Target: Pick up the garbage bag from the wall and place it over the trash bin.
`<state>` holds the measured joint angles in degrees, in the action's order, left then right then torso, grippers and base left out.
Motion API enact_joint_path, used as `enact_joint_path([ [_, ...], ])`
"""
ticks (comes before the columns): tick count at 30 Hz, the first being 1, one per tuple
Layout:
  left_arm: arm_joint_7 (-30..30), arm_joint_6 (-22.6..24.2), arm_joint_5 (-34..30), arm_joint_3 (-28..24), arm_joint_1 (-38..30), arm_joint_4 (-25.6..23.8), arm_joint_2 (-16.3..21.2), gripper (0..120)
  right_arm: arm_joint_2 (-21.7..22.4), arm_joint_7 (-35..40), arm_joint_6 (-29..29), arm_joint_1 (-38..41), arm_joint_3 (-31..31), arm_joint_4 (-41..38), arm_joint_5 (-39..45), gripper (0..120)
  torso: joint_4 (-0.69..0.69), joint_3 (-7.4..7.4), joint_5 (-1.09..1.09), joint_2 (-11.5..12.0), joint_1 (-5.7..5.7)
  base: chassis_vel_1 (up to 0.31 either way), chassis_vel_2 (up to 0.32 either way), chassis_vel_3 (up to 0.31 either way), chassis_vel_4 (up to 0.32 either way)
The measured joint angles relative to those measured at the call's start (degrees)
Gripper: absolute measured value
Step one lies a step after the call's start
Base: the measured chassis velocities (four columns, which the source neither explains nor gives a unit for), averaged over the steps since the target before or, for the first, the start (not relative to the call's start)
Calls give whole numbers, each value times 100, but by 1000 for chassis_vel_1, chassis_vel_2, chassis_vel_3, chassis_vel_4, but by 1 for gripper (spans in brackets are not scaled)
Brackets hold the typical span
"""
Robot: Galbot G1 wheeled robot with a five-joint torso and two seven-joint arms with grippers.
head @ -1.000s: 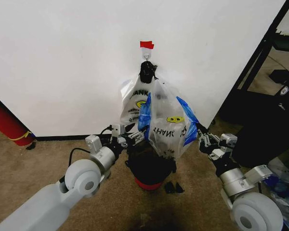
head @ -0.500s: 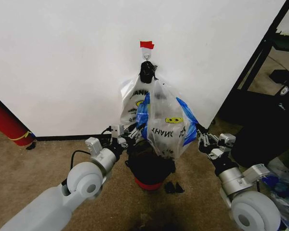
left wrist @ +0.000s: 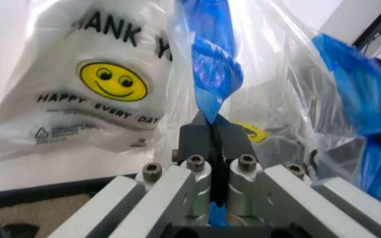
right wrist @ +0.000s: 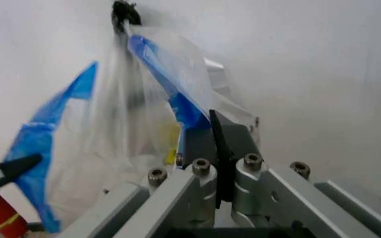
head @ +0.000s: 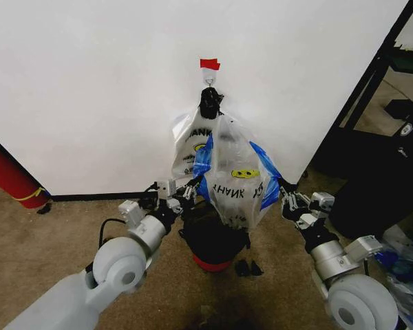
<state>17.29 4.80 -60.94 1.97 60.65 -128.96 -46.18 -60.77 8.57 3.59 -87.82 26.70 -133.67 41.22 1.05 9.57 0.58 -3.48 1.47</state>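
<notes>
The right gripper [right wrist: 214, 141] was pinched closed on a blue edge of the garbage bag [right wrist: 121, 134] — clear plastic with blue side panels, hanging against the white wall [right wrist: 296, 64] from a dark bunched top.

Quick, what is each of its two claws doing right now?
Left tool: closed, pinching a blue side panel of the thin see-through plastic garbage bag.
Right tool: closed, pinching the other blue panel.

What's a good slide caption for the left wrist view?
Left gripper shut on the garbage bag's blue side panel, smiley bag behind.
</notes>
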Motion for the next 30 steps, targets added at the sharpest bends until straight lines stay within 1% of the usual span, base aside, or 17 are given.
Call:
enact_joint_path([
  [1, 22, -38, -7, 162, 296, -190, 58, 0, -33, -10, -4, -99, 16, -27, -32, 0, 1, 0, 1, 0, 0, 0, 0, 0, 0],
  [2, 30, -78, 4, 281, 561, -339, 110, 0, -54, -19, -14, -182, 26, -46, -71, 0, -1, 0, 0, 0, 0, 0, 0, 0, 0],
  [3, 30, -78, 4, 281, 561, -339, 110, 0, -54, -19, -14, -182, 26, -46, -71, 0, -1, 0, 0, 0, 0, 0, 0, 0, 0],
  [5, 34, -162, 129, 400, 932, -518, 156, 0, -74, -49, -48, -325, 39, -63, -177, 0, -3, 0, -1, 0, 0, 0, 0, 0, 0],
  [8, -21, -389, 747, 564, 1628, -844, 163, 0, -83, -140, -195, -611, 20, -64, -443, 0, -2, 0, 0, 0, -1, 0, 0, 0, 0],
  [10, -48, -427, 960, 584, 1863, -987, 139, 0, -82, -174, -247, -740, -12, -63, -536, 0, -2, -1, 0, 0, -1, 0, 0, 0, 0],
  [14, -15, -429, 1102, 607, 2021, -1111, 129, 0, -88, -189, -280, -855, -78, -127, -624, 0, -1, 0, 0, 0, -1, 0, 0, 0, 0],
  [19, 57, -420, 1027, 763, 1989, -1316, 129, 0, -104, -140, -281, -803, -69, -301, -566, 0, -1, 0, 0, 0, -1, 0, 0, 0, 0],
  [21, 121, -355, 886, 907, 1893, -1442, 129, 0, -103, -114, -281, -732, -23, -420, -453, 0, -1, 0, 0, -1, -1, 0, 0, 0, 0],
  [25, 160, -308, 750, 1103, 1990, -1459, 109, 0, -181, -101, -290, -632, -108, -449, -394, 0, -1, 0, 0, 0, -1, 0, 0, 0, 0],
  [30, 161, -311, 754, 1007, 1983, -1453, 11, 0, -335, -97, -356, -436, -342, -191, -394, 0, -2, 0, 1, 0, -1, 0, 0, 0, 0],
])
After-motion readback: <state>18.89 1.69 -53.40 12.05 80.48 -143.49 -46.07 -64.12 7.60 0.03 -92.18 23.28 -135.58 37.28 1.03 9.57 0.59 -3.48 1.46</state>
